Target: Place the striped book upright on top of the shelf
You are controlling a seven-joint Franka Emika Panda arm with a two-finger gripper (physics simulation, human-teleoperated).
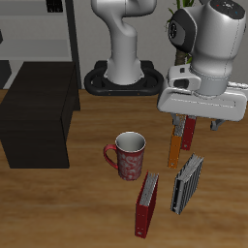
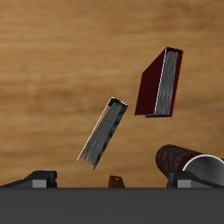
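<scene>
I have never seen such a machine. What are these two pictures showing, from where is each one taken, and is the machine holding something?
These are simulator renders of a robot arm at a wooden table. One picture looks at it from the front and above; the other comes from a camera on the arm's wrist, looking down. The pincer hangs above the books, and nothing shows between its fingers. On the table stand a striped book, a red book, a thin orange book and a red mug. The black boxy shelf stands apart from them. Whether the pincer is open cannot be told.
</scene>
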